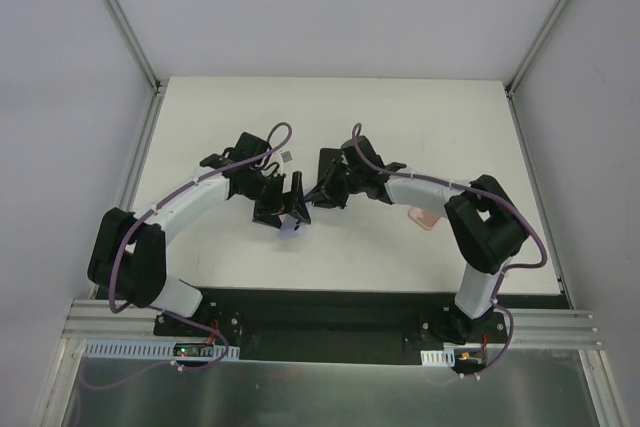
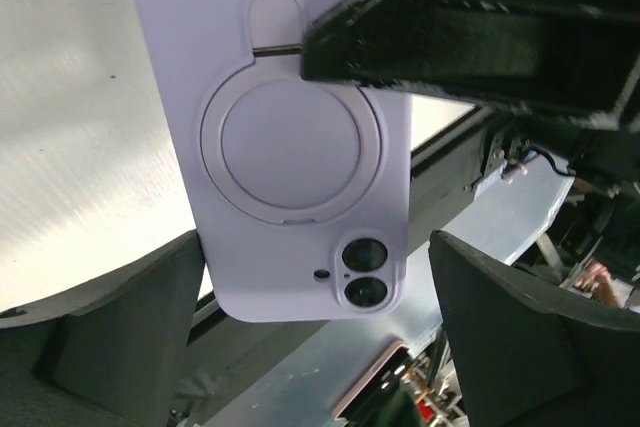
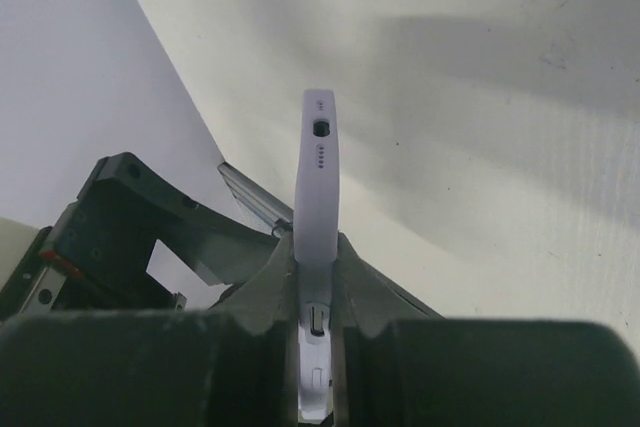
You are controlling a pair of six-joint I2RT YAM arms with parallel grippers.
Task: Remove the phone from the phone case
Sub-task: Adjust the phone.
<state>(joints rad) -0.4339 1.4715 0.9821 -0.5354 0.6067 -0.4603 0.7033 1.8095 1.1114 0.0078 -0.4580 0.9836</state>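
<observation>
A lavender phone case (image 2: 290, 147) with a round ring on its back is held in the air over the middle of the table. Two camera lenses (image 2: 365, 272) show through its corner cutout, so the phone sits inside. My right gripper (image 3: 318, 259) is shut on the case's thin edge (image 3: 318, 177); it shows as a black block (image 2: 470, 27) in the left wrist view. My left gripper (image 2: 315, 252) is open, its fingers (image 2: 130, 317) on either side of the case's camera end, with a gap on the right. In the top view the case (image 1: 293, 225) hangs between the left gripper (image 1: 283, 207) and the right gripper (image 1: 320, 192).
A flat pink object (image 1: 425, 218) lies on the white table (image 1: 420, 117) near the right arm's elbow. A small grey item (image 1: 287, 156) on the left wrist is its camera. Frame rails border the table.
</observation>
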